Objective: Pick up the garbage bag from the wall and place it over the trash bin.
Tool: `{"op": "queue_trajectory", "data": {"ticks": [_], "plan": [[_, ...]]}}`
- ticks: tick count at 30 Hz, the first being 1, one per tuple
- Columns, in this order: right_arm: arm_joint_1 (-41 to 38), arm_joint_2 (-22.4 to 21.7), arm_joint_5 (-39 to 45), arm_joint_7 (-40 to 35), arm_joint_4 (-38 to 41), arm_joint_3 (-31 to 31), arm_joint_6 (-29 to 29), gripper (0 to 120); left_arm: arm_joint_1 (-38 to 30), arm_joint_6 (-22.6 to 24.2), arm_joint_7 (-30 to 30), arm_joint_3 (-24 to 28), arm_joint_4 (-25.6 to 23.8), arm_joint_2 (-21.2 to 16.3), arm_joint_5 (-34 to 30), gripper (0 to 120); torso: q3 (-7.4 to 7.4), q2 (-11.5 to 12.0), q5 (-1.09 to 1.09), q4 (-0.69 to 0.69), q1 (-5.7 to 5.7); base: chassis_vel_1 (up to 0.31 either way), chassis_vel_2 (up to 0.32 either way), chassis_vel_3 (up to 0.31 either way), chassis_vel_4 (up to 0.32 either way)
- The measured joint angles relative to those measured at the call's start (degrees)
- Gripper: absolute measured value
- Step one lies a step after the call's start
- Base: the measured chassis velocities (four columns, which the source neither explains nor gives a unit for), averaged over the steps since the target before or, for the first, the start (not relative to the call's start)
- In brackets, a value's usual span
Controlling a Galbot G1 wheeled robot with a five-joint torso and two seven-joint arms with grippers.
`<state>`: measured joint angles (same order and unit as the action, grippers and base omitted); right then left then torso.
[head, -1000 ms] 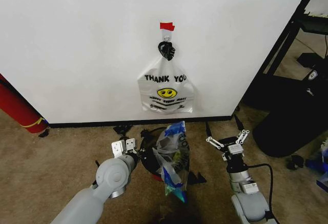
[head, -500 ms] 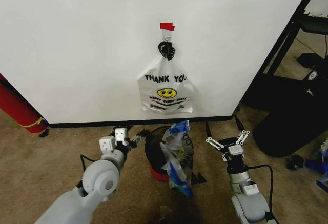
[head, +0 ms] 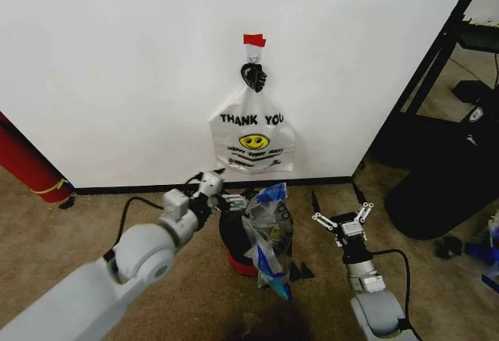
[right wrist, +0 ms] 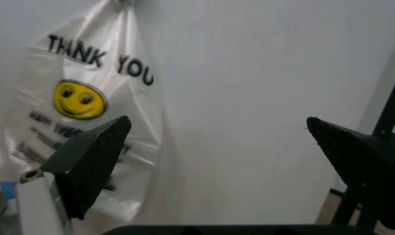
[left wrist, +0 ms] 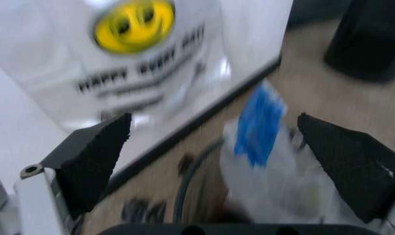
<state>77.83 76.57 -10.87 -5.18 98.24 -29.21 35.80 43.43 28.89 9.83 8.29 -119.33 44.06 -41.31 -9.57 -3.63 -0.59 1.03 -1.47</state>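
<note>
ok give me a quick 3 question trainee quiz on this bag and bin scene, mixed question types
1. True or false: the right gripper is shut on the garbage bag.
2. What is draped over the trash bin? A) a red towel B) the translucent blue-patched bag C) a cardboard box
3. Fill in: the translucent "THANK YOU" bag hangs from a hook on the ____.

Key
1. False: it is open, apart from the bag.
2. B; the open left gripper is at the bin's rim.
3. wall
</note>
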Motion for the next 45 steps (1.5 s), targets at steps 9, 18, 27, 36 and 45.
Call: {"op": "queue_trajectory", "data": {"ticks": [9,18,27,36,45], "plan": [[-0.46,0.71,-0.31,-0.81,-0.33,-0.06,-0.57,100,-12.89,13.23,13.19,14.32,1.73,3.58,-11.93,98,0.00,0.00,0.01,0.01,0.00,0.000,0.000,0.000,0.000],[-0.25,1.39,-0.44,-0.26,-1.26,0.14,0.52,100,-14.55,13.87,15.63,18.70,4.81,5.36,-12.52,79,0.01,0.00,0.01,0.00,0.00,0.000,0.000,0.000,0.000],[-0.61,1.97,-0.63,0.72,-1.75,0.78,1.09,100,-13.93,13.61,16.80,18.96,6.01,4.98,-13.10,46,0.01,0.00,0.00,0.00,0.00,0.000,0.000,0.000,0.000],[-0.82,2.26,-1.13,1.16,-1.90,1.09,1.36,100,-14.52,13.44,17.37,19.19,5.24,4.54,-16.95,15,0.01,0.00,0.00,0.00,0.00,0.000,0.000,0.000,0.000],[0.22,2.87,-1.56,1.71,-1.65,1.11,2.27,100,-17.79,13.35,18.99,22.28,6.83,5.37,-18.81,8,0.01,0.00,0.01,0.01,0.00,0.000,0.000,0.000,0.000]]}}
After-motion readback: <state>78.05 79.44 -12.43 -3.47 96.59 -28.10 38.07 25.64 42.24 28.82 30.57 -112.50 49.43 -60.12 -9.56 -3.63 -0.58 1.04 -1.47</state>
